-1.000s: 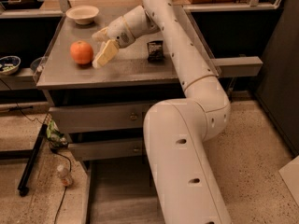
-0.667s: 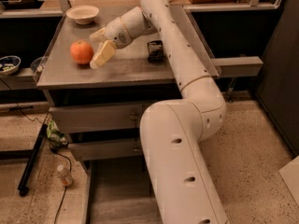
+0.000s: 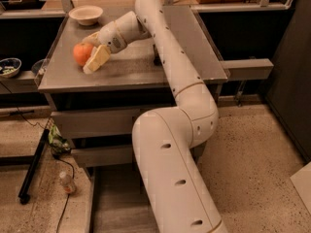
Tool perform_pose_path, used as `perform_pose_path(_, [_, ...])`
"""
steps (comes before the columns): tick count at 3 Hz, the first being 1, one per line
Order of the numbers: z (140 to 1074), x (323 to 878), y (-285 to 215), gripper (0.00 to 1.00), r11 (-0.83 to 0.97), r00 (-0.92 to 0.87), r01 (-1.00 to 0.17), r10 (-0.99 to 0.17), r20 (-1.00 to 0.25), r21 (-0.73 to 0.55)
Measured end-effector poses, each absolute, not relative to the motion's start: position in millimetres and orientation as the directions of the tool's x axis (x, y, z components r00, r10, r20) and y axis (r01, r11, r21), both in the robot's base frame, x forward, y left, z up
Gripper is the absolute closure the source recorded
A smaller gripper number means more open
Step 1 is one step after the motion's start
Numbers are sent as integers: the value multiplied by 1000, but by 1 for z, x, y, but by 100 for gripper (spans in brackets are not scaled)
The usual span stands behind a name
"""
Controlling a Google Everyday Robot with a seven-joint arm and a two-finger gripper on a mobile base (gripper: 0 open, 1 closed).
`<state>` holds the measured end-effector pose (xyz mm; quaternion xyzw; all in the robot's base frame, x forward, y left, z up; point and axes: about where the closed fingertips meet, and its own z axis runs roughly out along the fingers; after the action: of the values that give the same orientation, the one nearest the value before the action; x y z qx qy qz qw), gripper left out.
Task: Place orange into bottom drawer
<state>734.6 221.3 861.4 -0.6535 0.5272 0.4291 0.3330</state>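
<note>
The orange (image 3: 80,54) sits on the grey metal tabletop (image 3: 131,67) near its left edge. My gripper (image 3: 87,55) is at the orange's right side, open, with one pale finger (image 3: 97,58) in front of the fruit and the other behind it. The orange lies partly between the fingers and rests on the table. The bottom drawer (image 3: 112,198) is pulled out at floor level under the table, showing a plain grey floor. My arm (image 3: 167,178) hides its right part.
A pale bowl (image 3: 86,14) stands at the table's back left. A small dark object (image 3: 156,60) sits behind my arm. Two shut upper drawers (image 3: 92,123) are below the top. A bottle (image 3: 67,182), a green bag (image 3: 57,140) and a black pole (image 3: 33,166) lie on the floor to the left.
My gripper has moved left towards the orange, so its fingers now reach around the fruit. The orange has not moved.
</note>
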Motion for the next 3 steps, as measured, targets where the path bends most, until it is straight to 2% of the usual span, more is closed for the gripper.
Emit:
perform_pose_path(1, [861, 735, 221, 17, -222, 76, -975, -403, -912, 17])
perform_pose_path(3, [861, 735, 221, 64, -222, 76, -975, -403, -912, 17])
